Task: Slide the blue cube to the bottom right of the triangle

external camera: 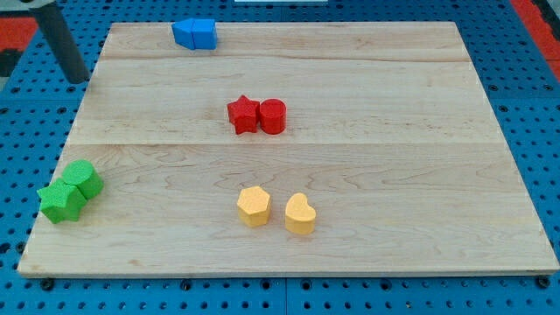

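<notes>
Blocks of blue, two of them, sit pressed together at the desk's (394,131) top edge, to the view's right of my tip (80,81) and a little higher. The right blue block looks squarer and is the likelier cube; the left blue block touches its side. I cannot tell their shapes for sure.

No hand is fitted: the arm ends in a bare dark rod, grasping nothing. My tip rests just off the desk's left edge, well apart from every block.

Right of my tip and lower, a red star (242,115) touches a red cylinder (273,115). Below my tip, two green blocks (72,191) huddle together at the left edge. Further down and right stand a yellow hexagon (254,206) and a yellow heart (299,213), close together.

The desk is pale planked wood on a blue pegboard (525,87).
</notes>
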`<move>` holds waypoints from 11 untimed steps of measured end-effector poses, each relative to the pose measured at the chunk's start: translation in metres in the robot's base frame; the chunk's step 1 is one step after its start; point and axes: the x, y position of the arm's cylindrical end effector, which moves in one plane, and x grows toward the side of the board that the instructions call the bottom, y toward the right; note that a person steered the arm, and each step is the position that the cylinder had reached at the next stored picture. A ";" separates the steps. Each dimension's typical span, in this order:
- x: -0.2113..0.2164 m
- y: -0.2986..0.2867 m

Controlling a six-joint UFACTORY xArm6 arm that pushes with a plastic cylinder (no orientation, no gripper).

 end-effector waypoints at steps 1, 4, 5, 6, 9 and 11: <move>-0.016 0.003; -0.129 0.089; -0.122 0.132; -0.121 0.155; -0.110 0.225; -0.083 0.191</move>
